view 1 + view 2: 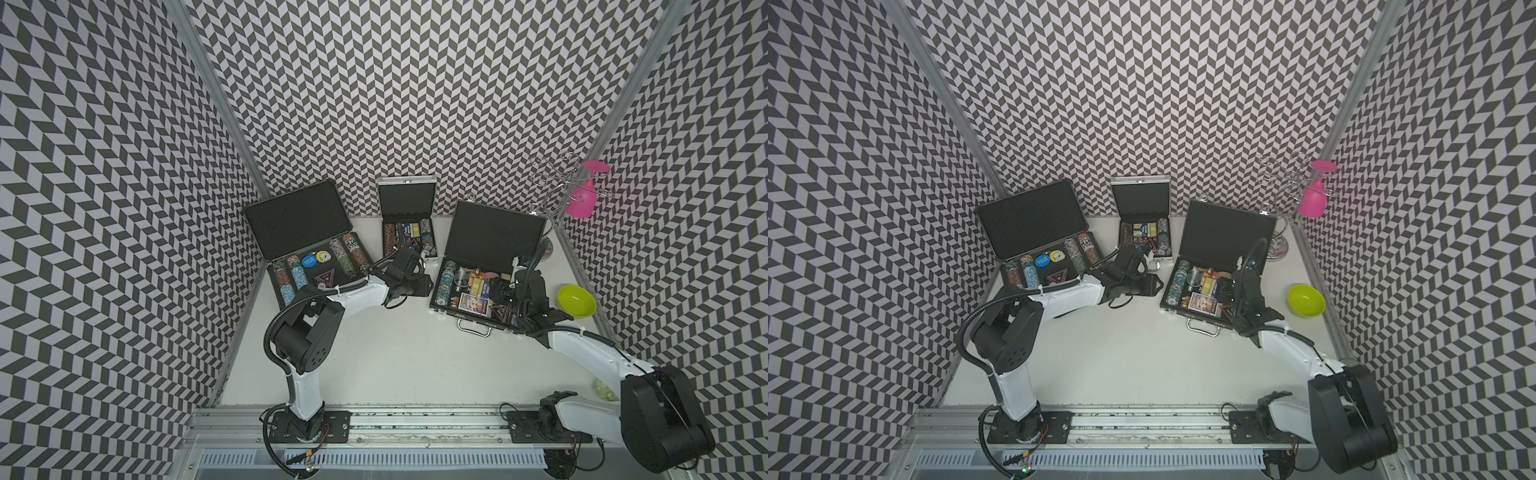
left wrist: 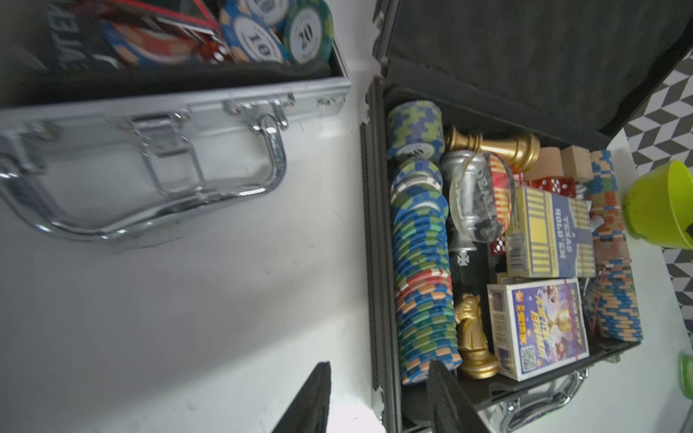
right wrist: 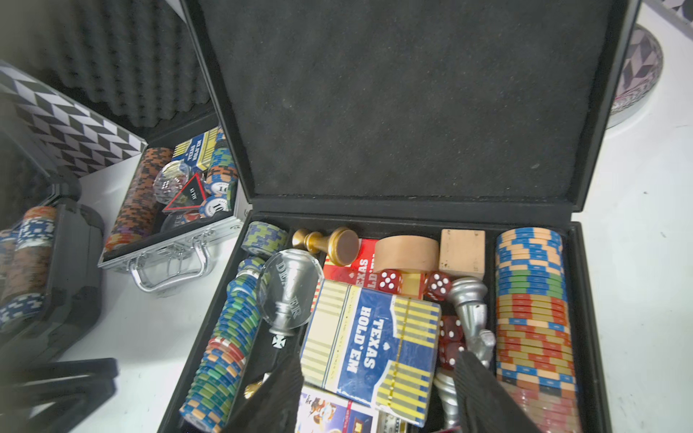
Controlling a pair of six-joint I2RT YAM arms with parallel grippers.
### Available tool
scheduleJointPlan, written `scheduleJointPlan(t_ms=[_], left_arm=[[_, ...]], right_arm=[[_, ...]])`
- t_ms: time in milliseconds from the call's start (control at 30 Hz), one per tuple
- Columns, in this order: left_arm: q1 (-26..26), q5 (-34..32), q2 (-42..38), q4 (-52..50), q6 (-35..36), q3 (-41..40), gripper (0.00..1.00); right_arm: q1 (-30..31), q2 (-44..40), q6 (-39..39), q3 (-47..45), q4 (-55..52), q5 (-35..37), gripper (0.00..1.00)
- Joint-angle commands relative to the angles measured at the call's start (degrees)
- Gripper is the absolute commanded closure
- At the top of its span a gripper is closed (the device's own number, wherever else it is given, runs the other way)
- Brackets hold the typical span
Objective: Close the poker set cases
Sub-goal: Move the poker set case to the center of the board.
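On the white table (image 1: 395,353) we find the small silver case (image 1: 409,195) standing open, farthest back. The large black plastic case (image 1: 297,218) lies to its left and the medium black case (image 1: 496,237) to its right, both with lids raised. Just in front of the silver case, the left tool (image 2: 378,367) hangs over bare table, jaws partly apart and empty. Right of the silver case, the right tool (image 3: 375,363) is over the medium case's card deck (image 3: 371,337), jaws wide, gripping nothing. A green bowl (image 1: 577,301) sits farther right.
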Motion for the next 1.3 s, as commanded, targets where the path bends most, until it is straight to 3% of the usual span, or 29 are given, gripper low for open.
scheduleJointPlan(t_ms=[0, 500, 767, 1000, 1267], left_arm=[[-0.8, 3.1, 0.3, -3.1, 0.4, 1.8, 0.55], [-1.5, -1.2, 6.2, -7.4, 2.0, 5.8, 0.67], [-2.3, -1.1, 7.2, -7.4, 2.5, 7.1, 0.67], [-3.6, -8.1, 9.5, -12.2, 2.0, 10.1, 0.73], [-3.8, -9.2, 9.2, -13.2, 2.4, 9.9, 0.76]], right_arm=[[0.5, 0.6, 0.9, 0.5, 2.1, -0.8, 0.34], [3.0, 2.3, 1.2, 1.6, 2.8, -1.1, 0.35], [4.0, 3.8, 1.2, 1.9, 3.6, -0.6, 0.35], [4.7, 3.8, 0.9, 2.0, 3.2, 0.2, 0.34], [4.8, 1.3, -0.2, 2.5, 1.5, 0.7, 0.33]])
